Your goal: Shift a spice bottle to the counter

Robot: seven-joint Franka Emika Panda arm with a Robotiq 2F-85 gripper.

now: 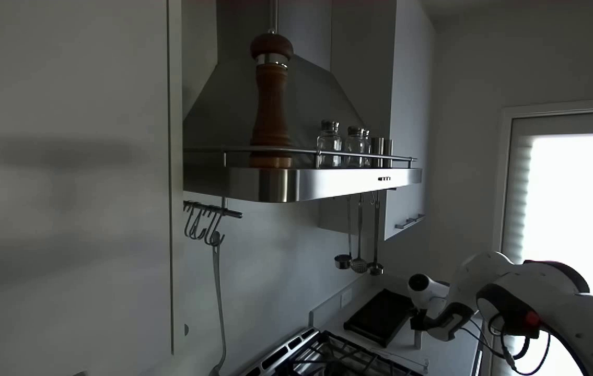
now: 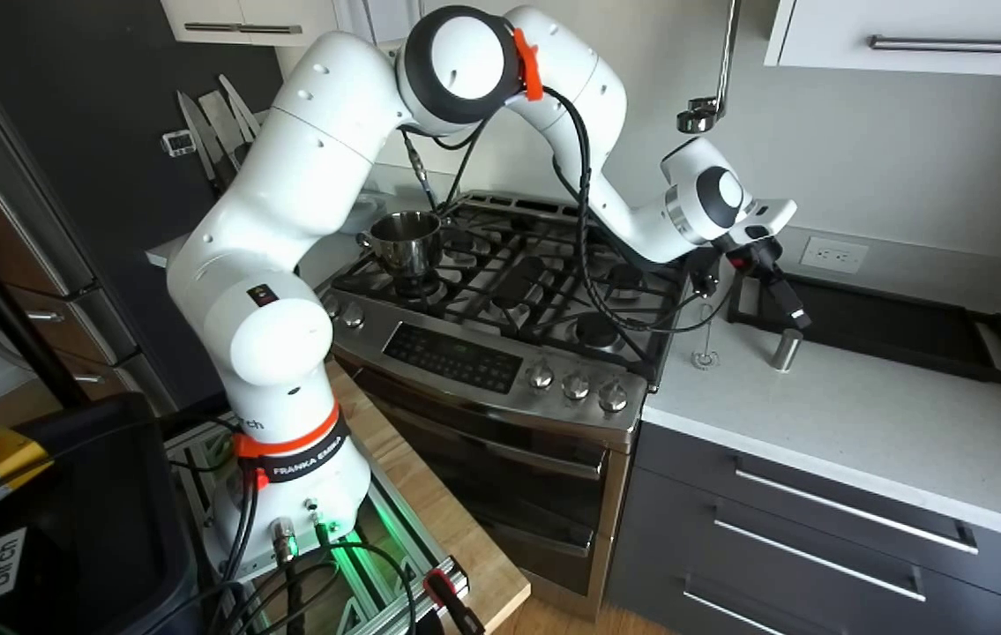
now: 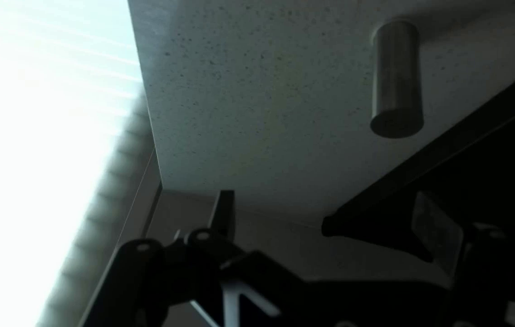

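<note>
A silver cylindrical spice bottle (image 2: 787, 350) stands upright on the pale counter (image 2: 879, 423), in front of the black tray. It also shows in an exterior view (image 1: 418, 340) and in the upper right of the wrist view (image 3: 397, 81). My gripper (image 2: 749, 295) is above the counter, close to the bottle. In the wrist view my gripper (image 3: 330, 218) is open, with its fingers wide apart and nothing between them. The bottle lies beyond the fingers there, apart from both. More spice bottles, clear glass jars (image 1: 329, 145) and silver cylinders (image 1: 377, 151), stand on the hood shelf.
A black tray (image 2: 897, 331) lies on the counter by the wall. A small shiny item (image 2: 705, 359) is left of the bottle. The cooktop (image 2: 518, 282) bears a metal pot (image 2: 406, 242). A wooden pepper mill (image 1: 271, 109) stands on the hood (image 1: 348, 183); ladles (image 1: 375, 268) hang below.
</note>
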